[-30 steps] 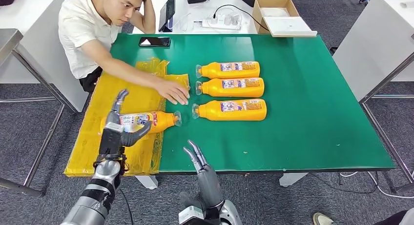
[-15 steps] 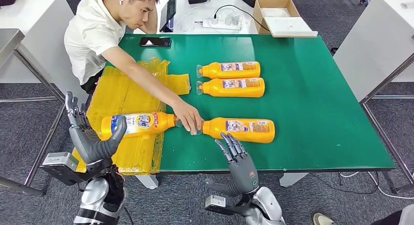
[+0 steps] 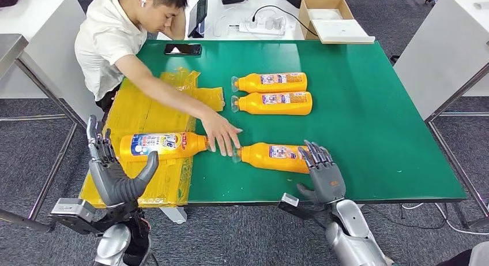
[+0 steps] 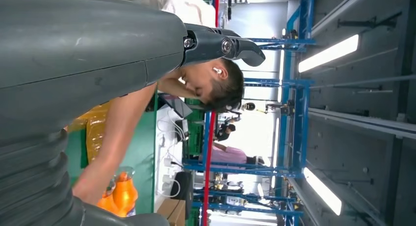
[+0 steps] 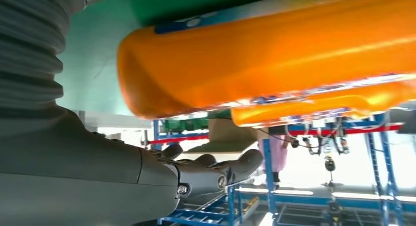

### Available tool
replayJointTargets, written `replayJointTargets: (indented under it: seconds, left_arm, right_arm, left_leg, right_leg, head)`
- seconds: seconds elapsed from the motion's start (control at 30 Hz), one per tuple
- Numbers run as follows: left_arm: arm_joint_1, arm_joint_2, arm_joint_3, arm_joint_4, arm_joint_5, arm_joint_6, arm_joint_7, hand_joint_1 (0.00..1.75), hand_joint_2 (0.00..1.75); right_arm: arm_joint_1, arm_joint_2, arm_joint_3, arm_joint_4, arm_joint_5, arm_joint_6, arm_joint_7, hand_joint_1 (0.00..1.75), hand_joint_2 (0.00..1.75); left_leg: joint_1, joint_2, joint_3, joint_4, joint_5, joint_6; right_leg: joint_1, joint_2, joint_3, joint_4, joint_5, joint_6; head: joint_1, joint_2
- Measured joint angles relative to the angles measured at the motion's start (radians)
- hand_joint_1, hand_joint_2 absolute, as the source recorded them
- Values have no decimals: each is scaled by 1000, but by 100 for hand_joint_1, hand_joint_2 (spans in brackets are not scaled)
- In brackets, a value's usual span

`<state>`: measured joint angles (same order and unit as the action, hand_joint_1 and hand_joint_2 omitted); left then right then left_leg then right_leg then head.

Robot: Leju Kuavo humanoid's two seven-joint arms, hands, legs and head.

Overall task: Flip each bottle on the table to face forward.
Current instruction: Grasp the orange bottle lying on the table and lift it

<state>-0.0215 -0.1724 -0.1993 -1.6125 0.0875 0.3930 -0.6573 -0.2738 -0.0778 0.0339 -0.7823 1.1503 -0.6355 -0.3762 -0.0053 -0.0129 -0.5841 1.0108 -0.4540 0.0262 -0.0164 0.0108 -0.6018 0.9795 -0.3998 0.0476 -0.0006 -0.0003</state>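
Four orange bottles lie on their sides on the green table [image 3: 375,133]. Two lie side by side at the back [image 3: 271,81] [image 3: 274,102]. A third bottle [image 3: 271,156] lies near the front edge, small label up. My right hand [image 3: 323,171] is at its base end with fingers spread, holding nothing; the right wrist view has this bottle [image 5: 274,54] just above the hand [image 5: 98,167]. The fourth bottle [image 3: 161,145] lies on yellow bags [image 3: 144,110], blue-white label up. My left hand [image 3: 115,173] is raised with fingers apart, just in front of it.
A person sits at the table's far left, one hand [image 3: 222,138] flat on the table between the caps of the two near bottles. A phone [image 3: 183,49] lies at the back left. A cardboard box [image 3: 326,15] and a power strip [image 3: 262,26] sit on the white table behind.
The person pulled the third bottle out of the row toward the front edge. My right hand moved right and down to its base end. My left hand drew back from the bottle on the bags.
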Motion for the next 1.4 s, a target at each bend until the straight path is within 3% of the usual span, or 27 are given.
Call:
replayJointTargets:
  seconds: [0.2, 0.43, 0.93, 0.97, 1.07, 1.1, 1.4]
  left_arm:
    - [3, 0, -20, 0, -11, 6, 0, 0, 175]
    - [-4, 0, -29, 1, 12, -8, 20, 0, 175]
    - [-16, 0, -35, 3, 24, -24, 28, 0, 175]
    - [-18, 0, -35, 4, 27, -30, 30, 0, 175]
    - [-24, 0, -37, 11, 38, -46, 38, 0, 175]
    - [-27, 0, -38, 13, 44, -54, 42, 0, 175]
    - [-62, 0, -58, 49, 96, -133, 79, 0, 175]
  right_arm:
    - [-86, -6, -4, 133, 6, 14, 81, 0, 175]
    - [-177, -4, 8, 253, 9, 123, 167, 0, 175]
    - [-235, 2, 28, 324, 15, 161, 205, 0, 175]
    - [-240, 2, 29, 328, 14, 174, 208, 25, 175]
    - [-256, 3, 33, 341, 6, 234, 202, 154, 175]
    - [-260, 3, 34, 346, 0, 260, 193, 173, 175]
    - [-299, 1, 56, 376, -48, 448, 118, 175, 175]
  left_leg:
    - [0, 0, 0, 0, 0, 0]
    - [0, 1, 3, 0, 0, 0]
    - [0, 2, 6, 0, 0, 0]
    - [0, 2, 7, 0, 0, 0]
    - [0, 3, 8, 0, 0, 0]
    - [0, 3, 9, 0, 0, 0]
    - [0, 8, 16, 0, -1, 0]
  right_leg:
    - [0, 0, 0, 0, 0, 0]
    - [0, 0, 2, 0, 0, 0]
    - [0, 0, 5, 0, 0, 0]
    - [0, 0, 6, 0, 0, 0]
    - [0, 0, 7, 0, 0, 0]
    - [0, 0, 7, -1, 0, 0]
    - [1, 5, 12, -1, 1, 0]
  head:
    - [0, 0]
    - [0, 0]
    - [0, 0]
    - [0, 0]
    - [0, 0]
    - [0, 0]
    - [0, 0]
